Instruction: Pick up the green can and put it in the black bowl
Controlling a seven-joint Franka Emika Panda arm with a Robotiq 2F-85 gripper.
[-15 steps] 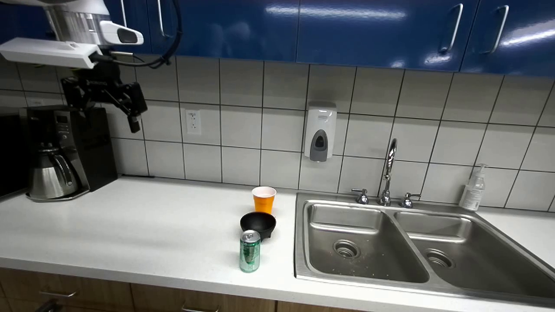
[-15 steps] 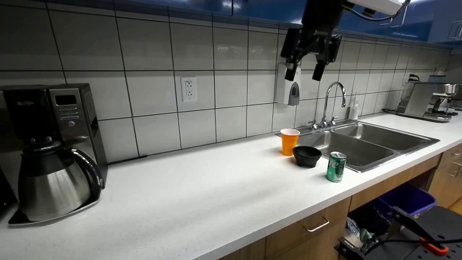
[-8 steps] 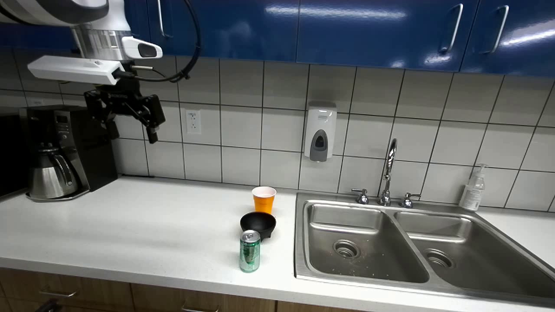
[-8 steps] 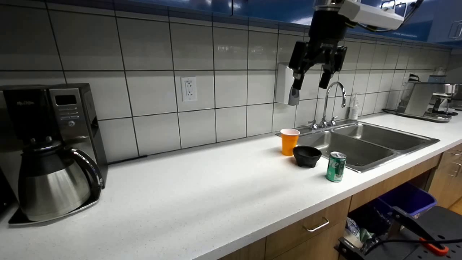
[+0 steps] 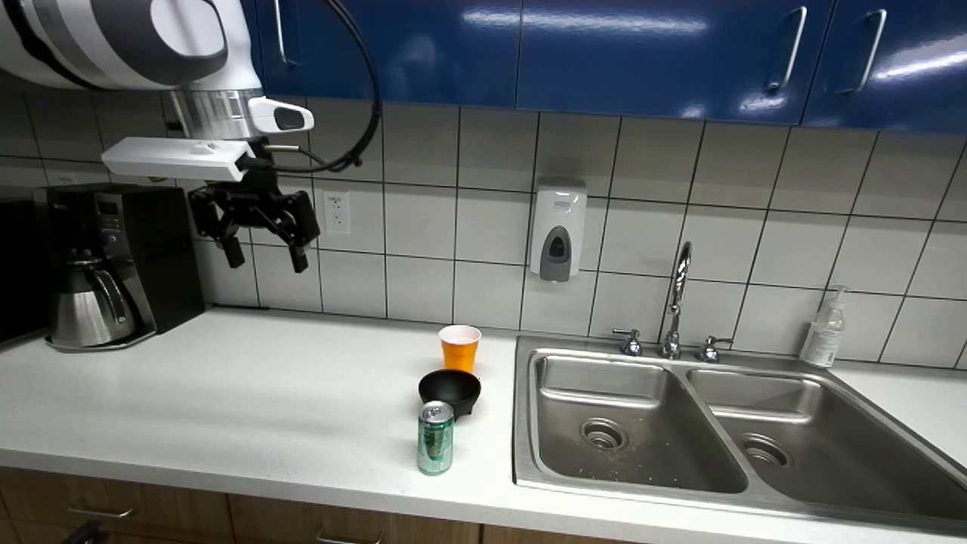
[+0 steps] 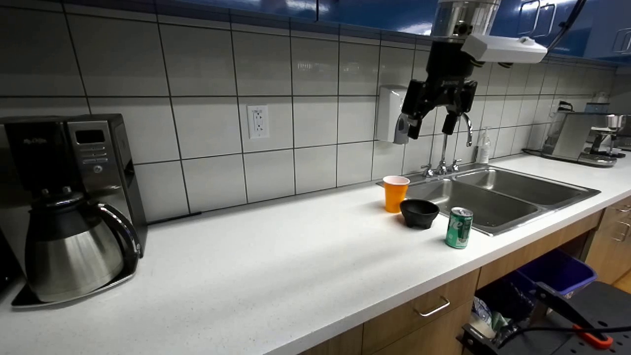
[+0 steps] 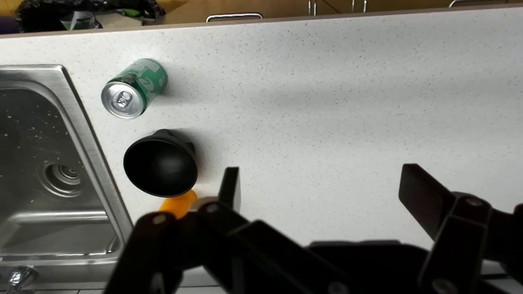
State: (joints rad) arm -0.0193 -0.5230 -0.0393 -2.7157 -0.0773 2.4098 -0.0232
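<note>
"How are your jaws hanging?"

"They are hanging high above the speckled white desk (image 7: 327, 122), released and gaping, pointing down."

"Where is the small teal-green metal drink can with the silvery top (image 6: 459, 229) standing?"

"I am seeing it standing upright on the desk in both exterior views, near the front edge and well apart from my jaws."

"How is the small round black bowl (image 5: 449, 387) sitting beside it?"

"It is sitting near the can; in the wrist view I am seeing a strip of desk showing between them."

"What else are you noticing?"

"An orange cup with a white rim (image 5: 459, 353) is standing just beside the bowl, on the side away from the can. A double-basin steel sink (image 5: 523, 423) is lying near all three."
</note>
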